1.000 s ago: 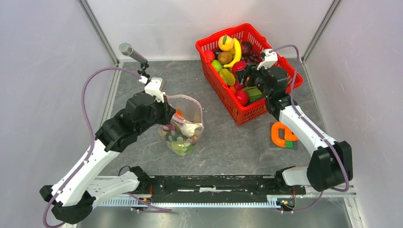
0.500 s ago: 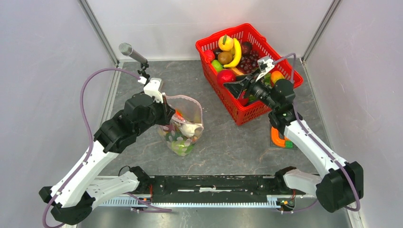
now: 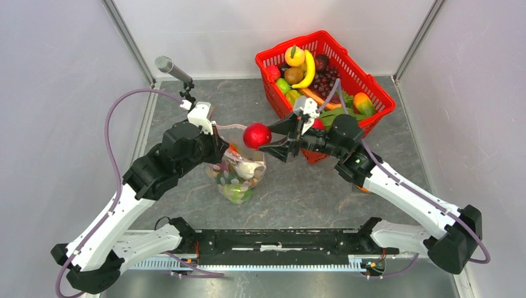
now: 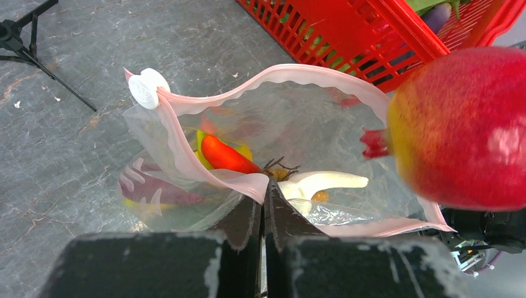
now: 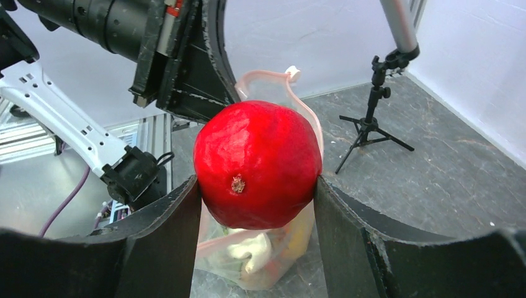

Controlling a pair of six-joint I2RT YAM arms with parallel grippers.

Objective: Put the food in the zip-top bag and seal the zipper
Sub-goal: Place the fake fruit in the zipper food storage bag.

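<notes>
Fruit (image 3: 256, 135) — red, clamped — above bag (image 3: 238, 181).

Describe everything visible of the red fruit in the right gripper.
The red fruit is a round, glossy, plastic-looking pomegranate: deep red, with a yellowish patch near its small red crown and a brown dimple. The right gripper clamps its sides between the jaws, holding it in the air by the rim of the open bag, which the left gripper pinches.

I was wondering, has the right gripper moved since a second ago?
Yes. The right gripper, shut on the red fruit, has swung left, from over the red basket to over the zip-top bag's open mouth.
</notes>
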